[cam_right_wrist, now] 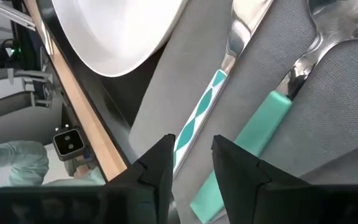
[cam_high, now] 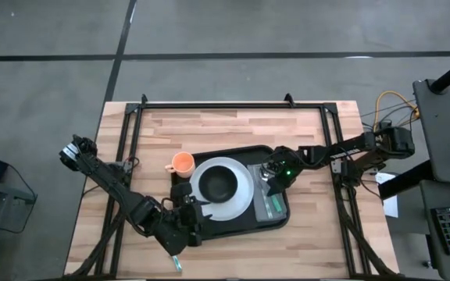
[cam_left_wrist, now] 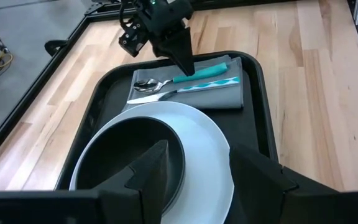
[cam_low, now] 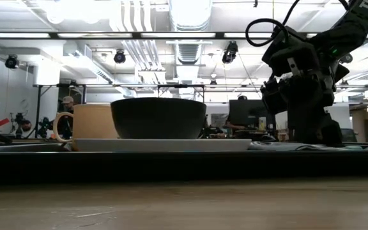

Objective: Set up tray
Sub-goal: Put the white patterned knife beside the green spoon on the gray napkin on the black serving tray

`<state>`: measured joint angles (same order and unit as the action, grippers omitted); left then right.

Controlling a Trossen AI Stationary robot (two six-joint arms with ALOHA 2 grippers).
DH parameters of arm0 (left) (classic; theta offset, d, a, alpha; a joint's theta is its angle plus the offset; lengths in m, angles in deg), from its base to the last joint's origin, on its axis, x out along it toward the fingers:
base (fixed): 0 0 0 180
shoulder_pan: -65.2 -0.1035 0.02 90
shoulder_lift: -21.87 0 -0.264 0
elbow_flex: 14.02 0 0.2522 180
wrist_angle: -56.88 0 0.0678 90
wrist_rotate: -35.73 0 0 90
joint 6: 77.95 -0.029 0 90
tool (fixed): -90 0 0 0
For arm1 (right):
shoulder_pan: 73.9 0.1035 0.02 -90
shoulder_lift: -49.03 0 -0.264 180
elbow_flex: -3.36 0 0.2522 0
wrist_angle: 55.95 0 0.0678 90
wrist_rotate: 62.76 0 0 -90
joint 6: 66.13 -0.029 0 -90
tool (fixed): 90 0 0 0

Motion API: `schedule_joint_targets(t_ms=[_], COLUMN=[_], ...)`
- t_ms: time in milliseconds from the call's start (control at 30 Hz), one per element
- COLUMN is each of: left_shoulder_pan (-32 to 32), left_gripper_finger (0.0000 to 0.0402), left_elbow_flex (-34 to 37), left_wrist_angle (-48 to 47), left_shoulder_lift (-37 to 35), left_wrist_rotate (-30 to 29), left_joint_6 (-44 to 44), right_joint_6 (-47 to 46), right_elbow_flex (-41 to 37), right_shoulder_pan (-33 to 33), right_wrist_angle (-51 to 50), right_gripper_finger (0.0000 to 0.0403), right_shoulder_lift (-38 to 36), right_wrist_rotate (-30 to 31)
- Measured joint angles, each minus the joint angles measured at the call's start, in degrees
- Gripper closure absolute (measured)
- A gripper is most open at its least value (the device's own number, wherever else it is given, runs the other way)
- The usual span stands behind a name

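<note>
Right tool (cam_left_wrist: 188,65), fingers pointing down over the grey folded cloth (cam_left_wrist: 219,90) at the right end of the tray (cam_high: 276,222); its tips stand at the teal handle of a spoon (cam_left_wrist: 185,79), and in the right wrist view the two fingers (cam_right_wrist: 157,168) stand slightly parted, with nothing seen pinched between them. Whether the tips touch the handle cannot be told. A second utensil with a teal-and-white patterned handle (cam_left_wrist: 213,84) lies on the cloth just beside the spoon, both roughly parallel.

Left tool (cam_high: 187,204), at the near-left edge of the tray, fingers (cam_left_wrist: 151,171) partly open and empty, facing the plate.

The tray, black with a raised rim, rests near the middle of the wooden surface (cam_high: 303,125). On it lie a white plate (cam_high: 237,195), with a dark bowl (cam_high: 219,183) standing upright at its centre, and the cloth to the plate's right. An orange cup (cam_high: 182,162) stands upright at the tray's far-left corner, just beside the plate; whether it stands inside the rim cannot be told.
</note>
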<state>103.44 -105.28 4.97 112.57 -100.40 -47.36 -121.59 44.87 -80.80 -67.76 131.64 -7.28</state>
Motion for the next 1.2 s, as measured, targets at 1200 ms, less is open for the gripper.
schedule_joint_targets(t_ms=[1200], left_shoulder_pan=[0.3], left_gripper_finger=[0.025], left_elbow_flex=[0.0], left_wrist_angle=[-0.3], left_shoulder_lift=[-0.6], left_wrist_rotate=[0.0], left_joint_6=[4.0], right_joint_6=[-22.6], right_elbow_flex=[14.0], right_shoulder_pan=[31.0], right_wrist_angle=[-12.4], right_gripper_finger=[0.0313], right_shoulder_lift=[8.8], right_wrist_rotate=[69.8])
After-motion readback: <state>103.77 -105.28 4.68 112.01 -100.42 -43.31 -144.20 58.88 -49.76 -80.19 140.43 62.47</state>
